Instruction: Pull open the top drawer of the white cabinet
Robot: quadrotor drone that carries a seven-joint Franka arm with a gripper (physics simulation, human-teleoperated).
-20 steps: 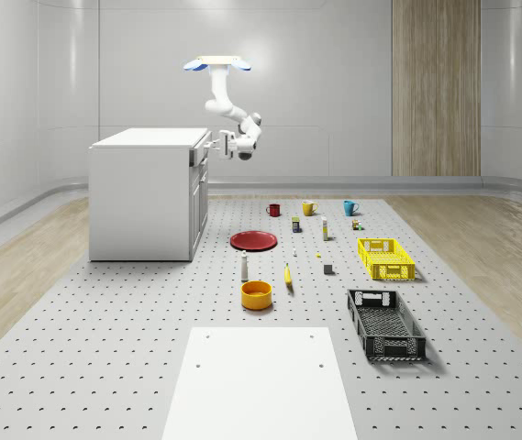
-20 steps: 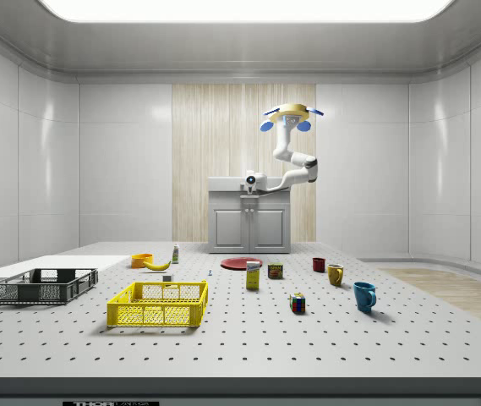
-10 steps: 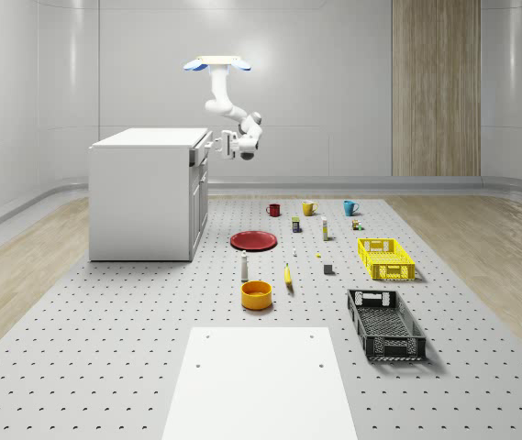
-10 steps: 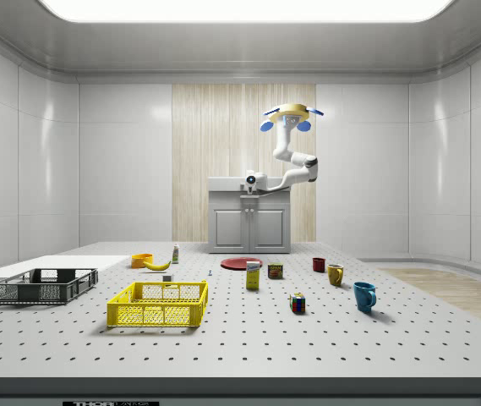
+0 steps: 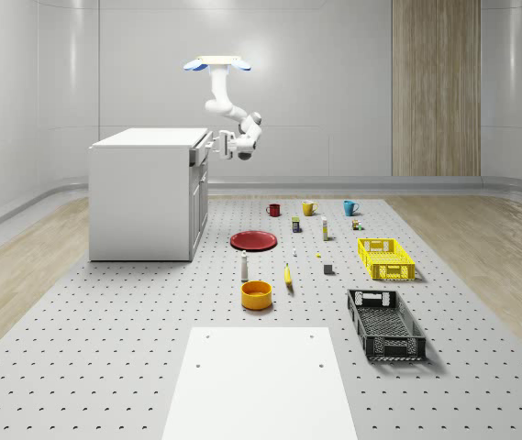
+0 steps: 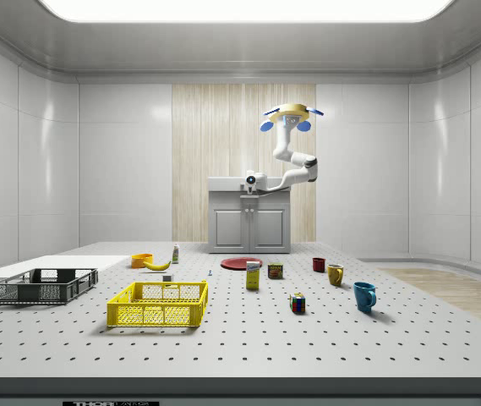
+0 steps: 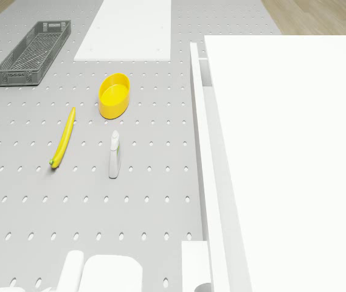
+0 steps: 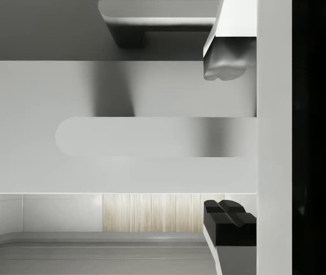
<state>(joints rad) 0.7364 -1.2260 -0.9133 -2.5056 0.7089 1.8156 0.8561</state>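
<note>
Grey perforated floor in a pale panelled room with one wood-slat wall strip; white cabinet (image 5: 141, 197) standing on the floor. Item one, the robot: the drone (image 5: 216, 64) hovers in the air above and just in front of the cabinet's drawer face, with the arm bent down and back so the gripper (image 5: 213, 142) reaches the front level, which suits a straight pull away from the cabinet. Item two, the top drawer (image 5: 196, 156): directly ahead of the gripper, under the cabinet's top edge. Its handle (image 8: 151, 136) lies as a pale bar between the two fingers (image 8: 226, 66), which stand spread on either side of it with clear space to each, so you have the jaws apart and not yet clamped. From the drone view a thin slot runs between the drawer front and the cabinet top; you cannot tell whether the drawer has started out. Item three, well below the gripper and away from the cabinet: red plate (image 5: 254, 240), white bottle (image 5: 244, 266), banana (image 5: 288, 275), orange bowl (image 5: 256, 294), yellow crate (image 5: 386, 258), black crate (image 5: 385, 324), all clear of the likely pull path. No brand, label or writing is legible on anything except "THORLABS" on the front edge of the floor.
</note>
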